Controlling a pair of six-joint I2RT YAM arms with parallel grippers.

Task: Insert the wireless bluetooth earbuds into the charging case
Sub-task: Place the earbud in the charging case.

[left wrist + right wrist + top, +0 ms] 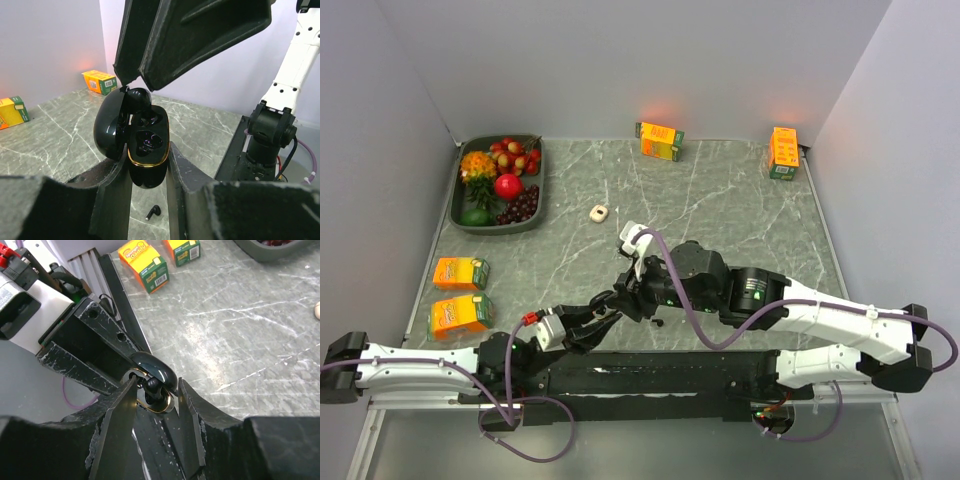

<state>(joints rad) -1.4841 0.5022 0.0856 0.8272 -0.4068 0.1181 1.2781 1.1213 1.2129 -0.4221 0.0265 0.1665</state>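
Insertion step: the left gripper (148, 167) clamps the open charging case (147, 145); the right gripper (156, 385), jaws parted, straddles a black earbud (152, 386) there. Next: seat it fully.

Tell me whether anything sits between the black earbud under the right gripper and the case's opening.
Nothing visible does. The charging case has its lid swung aside, and the black earbud sits at the open wells between the parted fingers of the right gripper.
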